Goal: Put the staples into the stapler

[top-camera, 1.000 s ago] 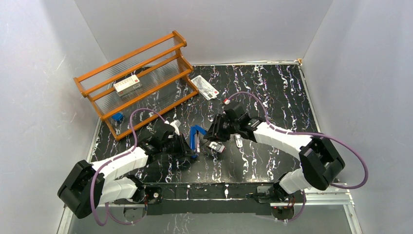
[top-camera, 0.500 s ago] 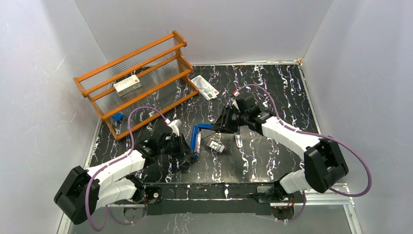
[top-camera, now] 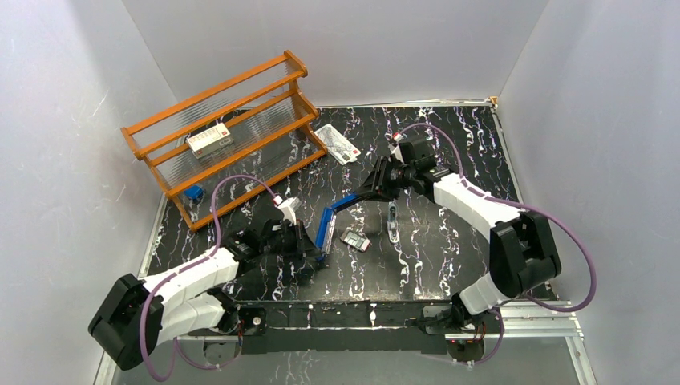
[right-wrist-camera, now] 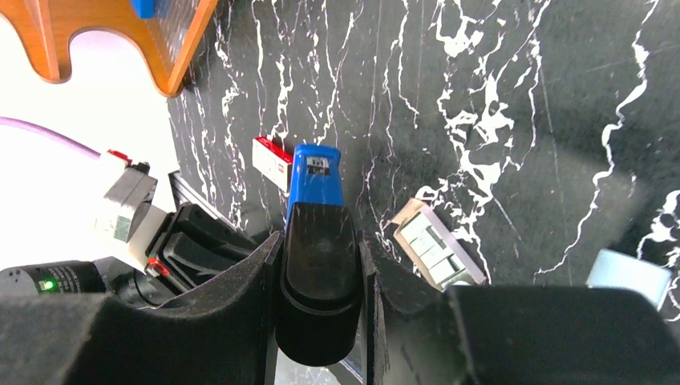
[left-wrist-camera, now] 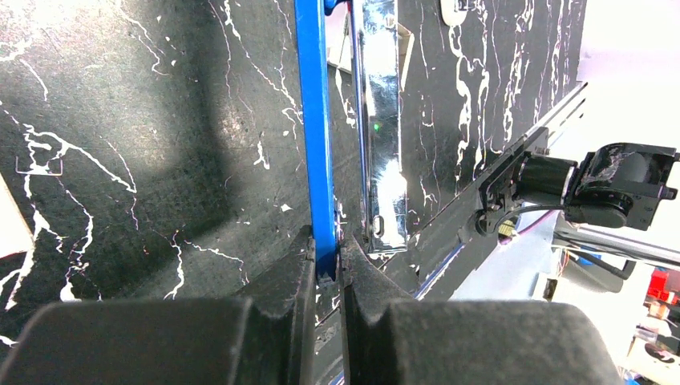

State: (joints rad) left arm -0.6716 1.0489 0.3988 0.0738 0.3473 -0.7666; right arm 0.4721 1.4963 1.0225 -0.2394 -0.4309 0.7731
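The blue stapler [top-camera: 325, 228] is held hinged open above the black marble table. My left gripper [top-camera: 309, 246] is shut on its lower blue body [left-wrist-camera: 314, 120], beside the silvery metal channel [left-wrist-camera: 380, 120]; the jaws [left-wrist-camera: 325, 261] clamp the blue edge. My right gripper [top-camera: 366, 195] is shut on the black-capped end of the stapler's raised blue lid [right-wrist-camera: 315, 172], held up and to the right. The pale staples tray [top-camera: 355, 240] lies on the table just right of the stapler and also shows in the right wrist view [right-wrist-camera: 437, 255]. A small red-and-white box [right-wrist-camera: 271, 160] lies behind the lid.
An orange wooden rack [top-camera: 232, 164] stands at the back left, holding a larger red-and-white box [top-camera: 210, 139] and a small blue item [top-camera: 193, 192]. A flat white printed packet [top-camera: 338, 143] lies by the rack. A narrow silvery-white piece [top-camera: 392, 224] lies right of the tray.
My right gripper has moved up and to the right from over the tray, drawing the stapler's blue lid open wider. The tray now lies uncovered. My left gripper stays clamped on the stapler.
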